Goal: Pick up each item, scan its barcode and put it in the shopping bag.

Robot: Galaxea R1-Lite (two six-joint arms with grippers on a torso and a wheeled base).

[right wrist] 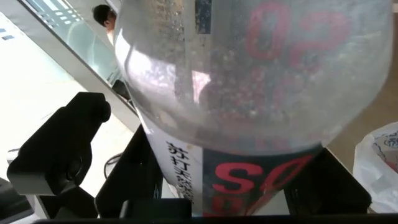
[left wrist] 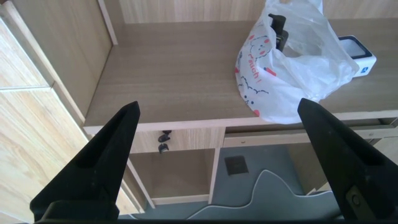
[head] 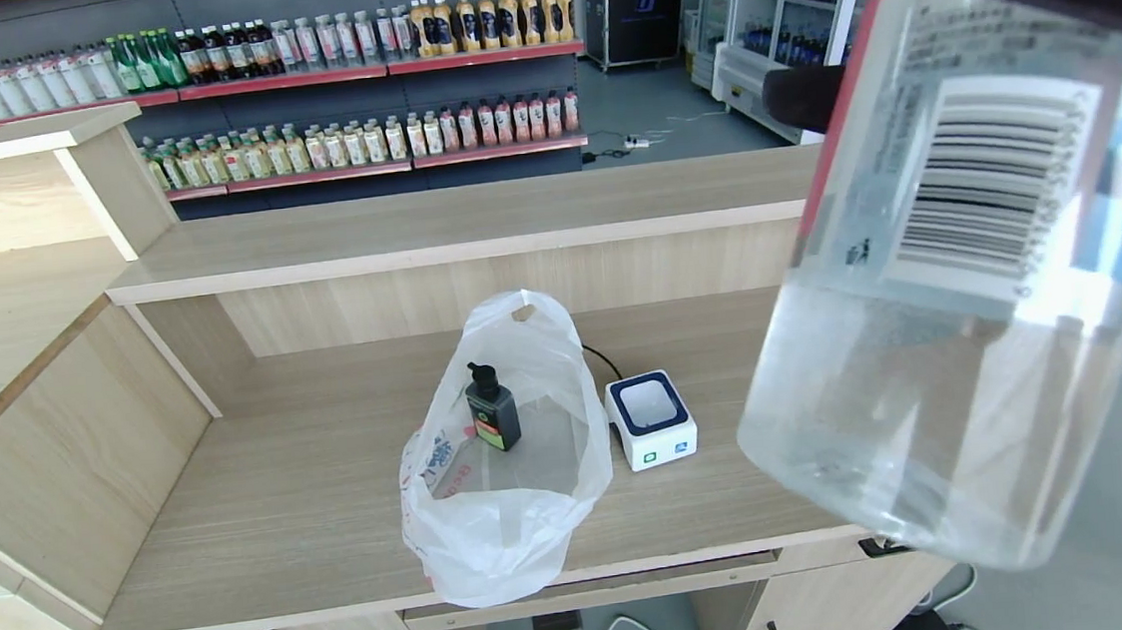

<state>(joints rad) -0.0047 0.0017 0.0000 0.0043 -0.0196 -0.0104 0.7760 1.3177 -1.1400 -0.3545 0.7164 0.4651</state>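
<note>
High above the right side of the bench [head: 287,517], the right end effector [right wrist: 205,193] is clamped on a clear drink bottle [head: 952,324], carrying it tilted and well clear of everything below. That height suits a carry toward the barcode scanner [head: 651,418], a small white box with a blue-rimmed window that sits just beside the shopping bag [head: 499,540]. The bottle's barcode [head: 992,191] faces upward, though, so it probably needs turning down toward the window before it can register.

The bag stands open in the middle of the bench with a dark pump bottle [head: 493,412] upright inside, so that item looks already packed. The left end effector [left wrist: 219,106] hangs over the bench's front left edge, fingers wide apart and holding nothing, out of the way of the carry.

The drink bottle is transparent plastic holding clear liquid. Its label is white with red and blue parts, and fine droplets or bubbles speckle the wall.
</note>
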